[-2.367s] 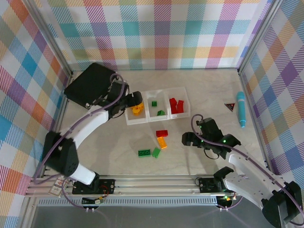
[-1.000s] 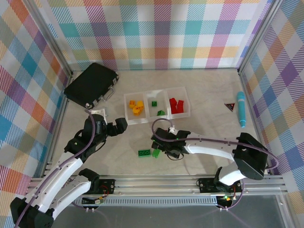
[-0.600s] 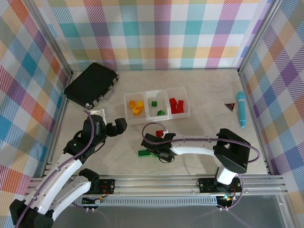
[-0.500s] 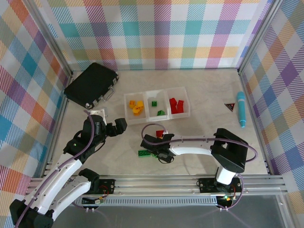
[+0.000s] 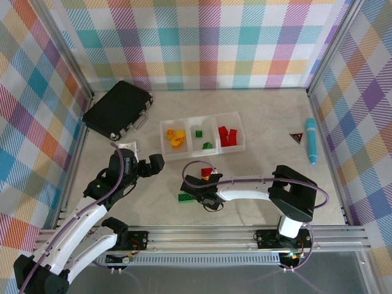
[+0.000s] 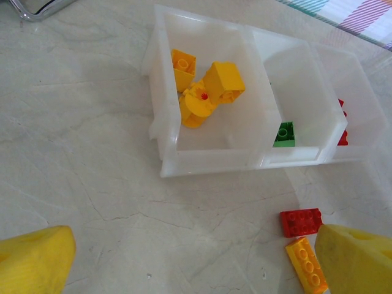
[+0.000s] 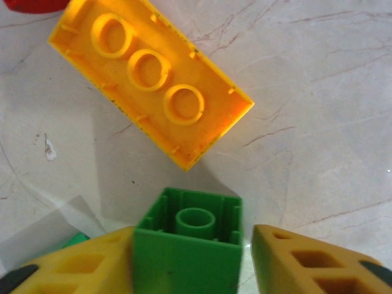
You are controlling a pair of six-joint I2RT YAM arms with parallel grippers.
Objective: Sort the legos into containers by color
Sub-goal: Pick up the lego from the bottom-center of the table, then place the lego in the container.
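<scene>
- The left gripper (image 6: 193, 251) is held over the left half of the worktop (image 5: 269, 116), its yellow fingers spread wide with nothing between them. Little risk is judged here, unless it is swung into the other arm's path.
- A green brick (image 7: 187, 257), lying close to the worktop's near edge about midway along, is bracketed by the right gripper (image 7: 193, 236). One finger is pressed against it and a sliver of worktop is seen beside the other, so no pinch is made yet. With so shallow a hold at the fingertips, the brick could be squeezed out sideways or tipped over as the jaws close.
- An orange brick (image 7: 150, 79) lies underside up just beyond the green one. It could be knocked or dragged along on the lift.
- The bins (image 6: 208, 160) are set near the worktop's middle, and green is already kept in the centre one. Through an off-centre release, the brick could be left on a dividing wall or dropped among the yellow or red.
</scene>
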